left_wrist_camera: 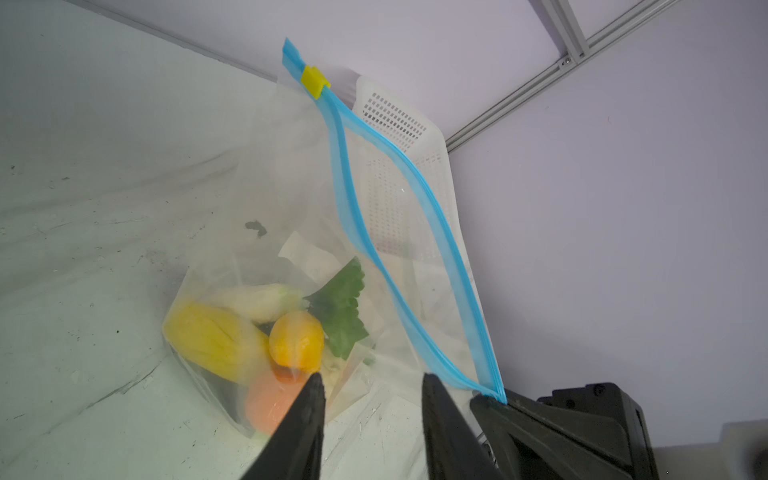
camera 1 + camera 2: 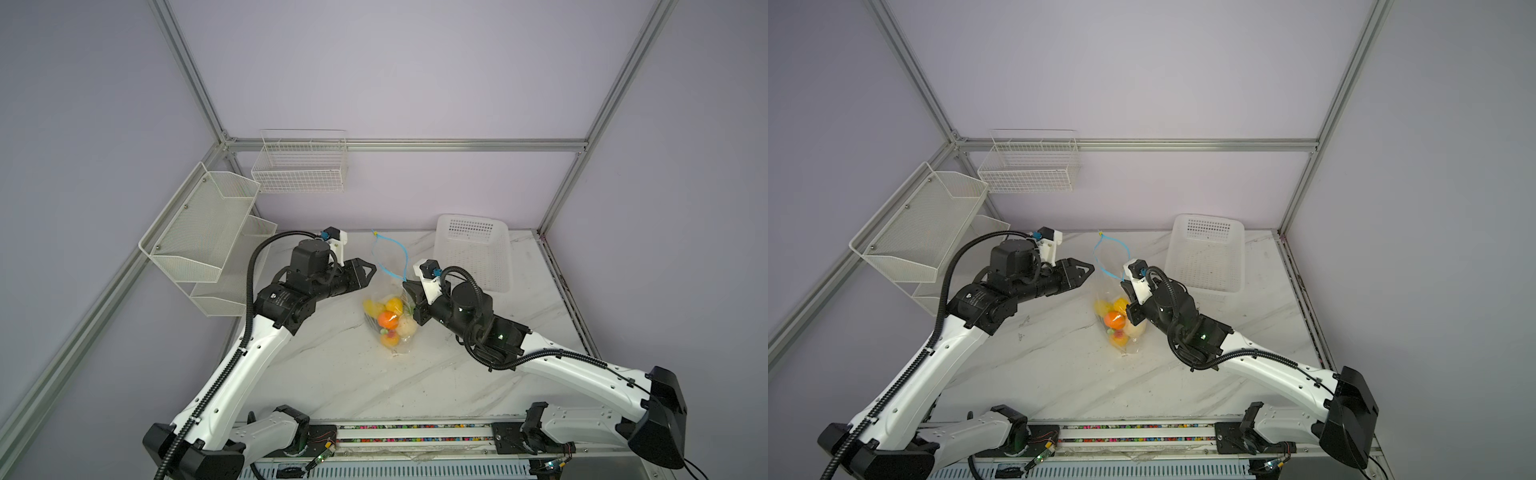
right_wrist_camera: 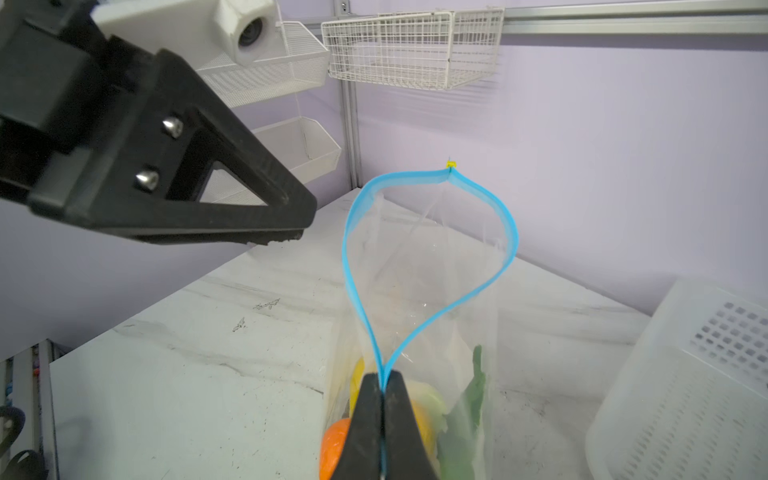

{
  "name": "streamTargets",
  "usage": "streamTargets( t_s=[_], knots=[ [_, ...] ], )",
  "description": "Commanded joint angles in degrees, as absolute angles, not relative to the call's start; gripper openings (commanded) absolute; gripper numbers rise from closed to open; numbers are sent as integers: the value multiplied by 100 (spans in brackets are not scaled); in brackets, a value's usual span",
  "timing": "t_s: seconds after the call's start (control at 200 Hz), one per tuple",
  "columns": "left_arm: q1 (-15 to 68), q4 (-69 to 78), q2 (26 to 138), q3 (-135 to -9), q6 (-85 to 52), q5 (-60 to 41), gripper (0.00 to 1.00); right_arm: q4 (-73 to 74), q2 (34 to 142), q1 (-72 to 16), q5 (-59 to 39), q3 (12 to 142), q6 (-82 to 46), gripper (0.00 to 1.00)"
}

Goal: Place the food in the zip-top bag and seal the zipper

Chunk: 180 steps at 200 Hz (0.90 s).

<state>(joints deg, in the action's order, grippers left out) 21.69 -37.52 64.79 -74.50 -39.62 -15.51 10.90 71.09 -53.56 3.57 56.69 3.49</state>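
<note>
The zip-top bag point(image 2: 384, 291) point(image 2: 1113, 291) stands mid-table with the food point(image 2: 388, 318) point(image 1: 249, 336) inside: yellow, orange, cream and green pieces. Its light-blue zipper point(image 2: 383, 259) point(image 3: 349, 249) gapes in a loop, and the yellow slider point(image 1: 314, 81) point(image 3: 451, 164) sits at the far end. My right gripper point(image 3: 382, 376) point(image 2: 405, 284) is shut on the near end of the zipper, pinching both strips together. My left gripper point(image 1: 372, 378) point(image 2: 372, 268) hovers just left of the bag's mouth. It is open with nothing between its fingers.
A white perforated basket point(image 2: 473, 253) lies at the back right, close behind the bag. A wire basket point(image 2: 299, 166) hangs on the back wall. Mesh shelves point(image 2: 199, 232) are mounted on the left wall beside my left arm.
</note>
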Motion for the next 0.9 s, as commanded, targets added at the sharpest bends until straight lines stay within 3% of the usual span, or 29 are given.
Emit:
streamTargets(
  t_s=[0.0,0.17,0.29,0.445,0.59,0.895],
  knots=[
    [1854,-3894,6285,-8078,-3509,-1752,45,1108,7317,-4997,-999,6063,1113,0],
    [1262,-3794,6173,-8108,-3121,-2237,57,735,7703,-4410,-2160,6616,1846,0],
    [819,-3386,6088,-7787,-2963,-2753,60,71,8055,-4075,-2950,7142,2434,0],
    [194,-2659,5954,-7148,-2951,-3509,60,-615,8431,-3648,-3974,7782,2821,0],
    [-308,-2452,5835,-6824,-2580,-4214,58,-945,8479,-3444,-4354,8015,3102,0],
    [-343,-1870,5479,-5855,-492,-4545,54,-1431,8504,-3005,-5111,8164,3827,0]
  ],
)
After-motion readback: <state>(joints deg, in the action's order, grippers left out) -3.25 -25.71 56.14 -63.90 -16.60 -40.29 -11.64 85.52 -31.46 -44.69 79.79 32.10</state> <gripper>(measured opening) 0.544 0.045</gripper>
